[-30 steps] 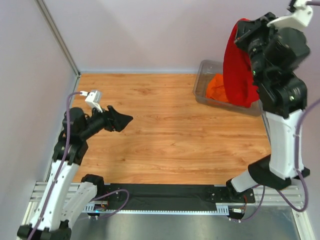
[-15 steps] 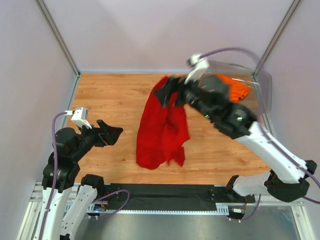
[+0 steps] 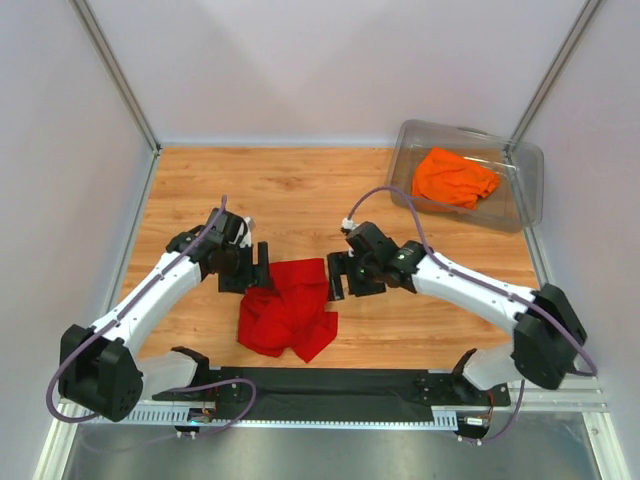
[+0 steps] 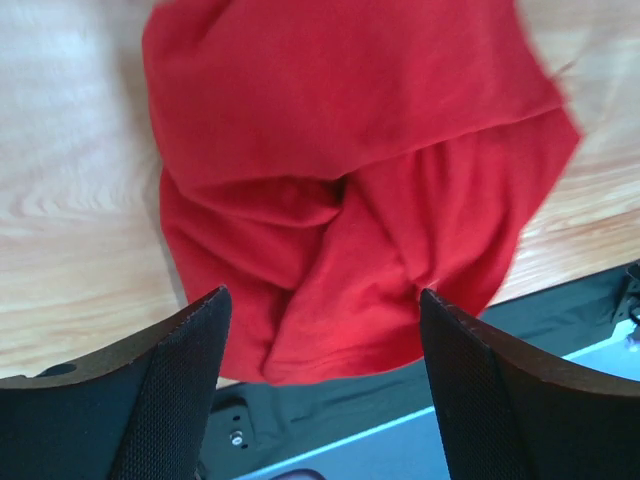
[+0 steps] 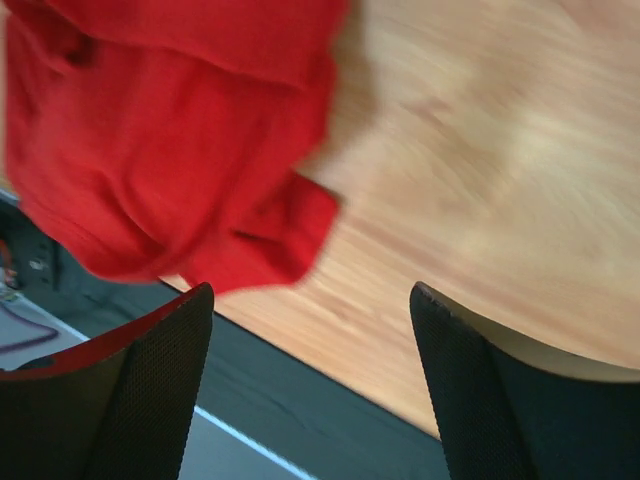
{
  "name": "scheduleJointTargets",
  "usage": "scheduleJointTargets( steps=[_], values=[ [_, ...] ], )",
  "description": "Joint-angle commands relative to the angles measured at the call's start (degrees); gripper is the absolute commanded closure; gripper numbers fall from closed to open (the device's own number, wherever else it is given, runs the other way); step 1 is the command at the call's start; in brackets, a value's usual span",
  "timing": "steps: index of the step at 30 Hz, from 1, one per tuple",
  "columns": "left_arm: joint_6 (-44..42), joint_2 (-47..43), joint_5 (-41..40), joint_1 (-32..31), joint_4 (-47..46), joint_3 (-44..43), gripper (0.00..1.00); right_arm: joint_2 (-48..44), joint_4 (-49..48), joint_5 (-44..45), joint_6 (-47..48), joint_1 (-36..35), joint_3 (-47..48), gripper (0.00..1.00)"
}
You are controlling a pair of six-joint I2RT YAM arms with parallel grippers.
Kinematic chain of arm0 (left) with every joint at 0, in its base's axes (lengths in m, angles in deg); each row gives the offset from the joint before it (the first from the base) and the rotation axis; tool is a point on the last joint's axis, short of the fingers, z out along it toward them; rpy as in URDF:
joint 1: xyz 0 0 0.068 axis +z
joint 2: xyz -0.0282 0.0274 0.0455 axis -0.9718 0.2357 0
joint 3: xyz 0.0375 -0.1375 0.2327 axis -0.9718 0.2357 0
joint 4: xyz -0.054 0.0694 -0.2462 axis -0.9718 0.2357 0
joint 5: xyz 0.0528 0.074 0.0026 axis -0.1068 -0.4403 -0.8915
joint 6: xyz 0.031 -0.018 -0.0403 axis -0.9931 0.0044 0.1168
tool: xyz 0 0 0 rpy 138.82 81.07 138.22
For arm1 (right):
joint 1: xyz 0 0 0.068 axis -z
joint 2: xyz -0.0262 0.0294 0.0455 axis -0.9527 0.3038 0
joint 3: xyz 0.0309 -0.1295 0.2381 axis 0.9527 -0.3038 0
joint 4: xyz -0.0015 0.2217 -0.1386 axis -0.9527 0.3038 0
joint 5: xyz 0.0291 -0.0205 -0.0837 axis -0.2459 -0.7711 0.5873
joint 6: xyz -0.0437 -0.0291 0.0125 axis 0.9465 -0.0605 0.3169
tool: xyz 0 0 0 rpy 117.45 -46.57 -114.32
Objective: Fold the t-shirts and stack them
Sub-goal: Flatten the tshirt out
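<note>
The red t-shirt (image 3: 288,312) lies in a crumpled heap on the wooden table (image 3: 300,200) near its front edge. My left gripper (image 3: 262,268) stands open at the heap's upper left edge. My right gripper (image 3: 336,277) stands open at its upper right edge. In the left wrist view the red t-shirt (image 4: 340,150) fills the space beyond the open left gripper (image 4: 320,390), with nothing between the fingers. The right wrist view shows the red t-shirt (image 5: 170,130) to the left of the open right gripper (image 5: 310,390), over bare wood. The orange t-shirt (image 3: 455,178) lies bunched in the bin.
A clear plastic bin (image 3: 527,190) stands at the back right corner. A black strip (image 3: 330,385) and a metal rail run along the table's front edge, just below the red heap. Walls close the table at the left, back and right.
The right arm swung the red t-shirt from above the bin down to the table's front and let it go. The left arm reached in to the heap's left side.
</note>
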Motion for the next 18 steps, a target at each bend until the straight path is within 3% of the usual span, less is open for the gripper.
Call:
scheduleJointTargets(
  steps=[1,6,9,12,15,18],
  values=[
    [3.1,-1.19,2.11,0.51,-4.44,1.9,0.18,9.87,-20.85,-11.3,-3.93,-0.37,4.12,0.15],
    [-0.23,1.09,0.26,3.58,-8.92,0.94,0.07,20.89,-17.2,-9.58,-1.39,-0.73,15.13,0.16],
    [-2.69,9.86,2.63,3.85,-5.18,-3.44,0.1,25.21,-12.45,-8.87,-0.16,-0.46,18.38,0.22],
    [-2.09,14.01,5.18,3.85,-6.29,-2.59,0.19,25.22,-10.68,-9.48,-1.3,-0.55,16.22,0.33],
    [-0.59,14.72,8.26,3.59,-7.79,-2.4,0.2,22.15,-10.42,-7.82,-2.18,-1.25,12.0,0.33],
    [-0.68,15.16,6.78,3.24,-7.0,-1.62,0.16,19.6,-7.96,-6.32,-1.92,-2.3,9.19,0.27]
  ],
)
